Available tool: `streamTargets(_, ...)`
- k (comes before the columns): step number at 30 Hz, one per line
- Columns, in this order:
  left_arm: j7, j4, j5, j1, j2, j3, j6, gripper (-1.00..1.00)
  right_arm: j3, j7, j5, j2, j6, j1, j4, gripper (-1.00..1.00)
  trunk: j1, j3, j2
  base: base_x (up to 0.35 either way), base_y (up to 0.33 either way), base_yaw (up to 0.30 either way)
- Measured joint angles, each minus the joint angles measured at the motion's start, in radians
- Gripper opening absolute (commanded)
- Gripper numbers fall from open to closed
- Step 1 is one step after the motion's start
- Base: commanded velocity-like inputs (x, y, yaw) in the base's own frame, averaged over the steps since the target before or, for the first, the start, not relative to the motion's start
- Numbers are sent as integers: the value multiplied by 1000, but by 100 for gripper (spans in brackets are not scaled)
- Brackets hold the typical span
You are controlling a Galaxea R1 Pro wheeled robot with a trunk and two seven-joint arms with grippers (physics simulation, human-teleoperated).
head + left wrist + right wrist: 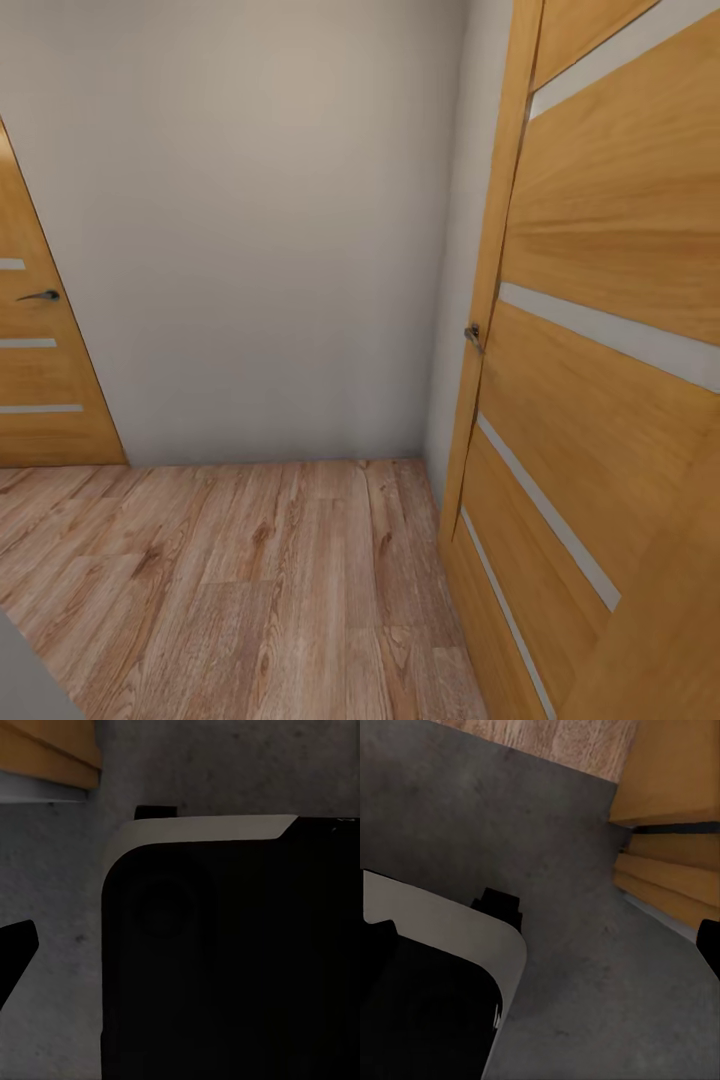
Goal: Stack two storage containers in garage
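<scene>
The two storage containers are out of view. In the left wrist view one black fingertip [16, 949] of my left gripper pokes in at the picture's edge, far from the middle, over the dark grey concrete floor [60, 892]; nothing is held. My right gripper [542, 941] hangs open and empty over the same floor [585, 975], one fingertip [709, 945] at the picture's edge. My own base, black with a pale rim [450, 922], lies under both arms [195, 829].
Ahead is a corner of pale grey wall [250, 230] over light wood planks [250, 580]. An orange wooden door [600, 400] with a metal handle [472, 335] stands close on the right. A second such door [35, 380] is at the far left.
</scene>
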Motion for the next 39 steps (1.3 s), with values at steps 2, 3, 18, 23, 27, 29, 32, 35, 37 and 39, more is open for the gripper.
streamTargets(2,0,0,0,0,0,0,1,100,0,0,0,0,0,0,0,100,0,0,0,0,0,-6)
streamTargets(3,-1,0,0,0,0,0,0,100,0,0,0,0,1,0,0,100,0,0,0,0,0,-3)
streamTargets(18,0,0,0,0,0,0,0,100,0,-2,4,1,-3,0,0,100,0,0,0,0,0,84)
streamTargets(23,-1,0,0,0,0,0,0,100,0,-2,4,0,-4,0,0,100,0,0,0,0,0,83)
streamTargets(27,-2,1,0,0,0,0,0,100,0,-2,4,0,-4,0,0,100,0,0,0,0,-38,12)
streamTargets(29,-3,1,0,0,1,-1,0,100,0,-2,3,0,-4,0,0,100,0,0,0,0,-206,3)
streamTargets(32,-2,1,0,0,1,-1,0,100,0,-2,3,0,-4,0,0,100,0,0,0,0,-242,1)
streamTargets(35,-1,0,0,0,1,-1,0,100,0,-2,4,0,-4,0,0,100,0,0,0,0,-191,0)
streamTargets(37,0,0,0,0,1,-1,0,100,0,-2,4,0,-3,0,0,100,0,0,0,0,-75,0)
streamTargets(39,0,0,0,0,1,-1,0,100,0,-2,3,0,-2,0,0,100,0,0,0,0,-38,0)
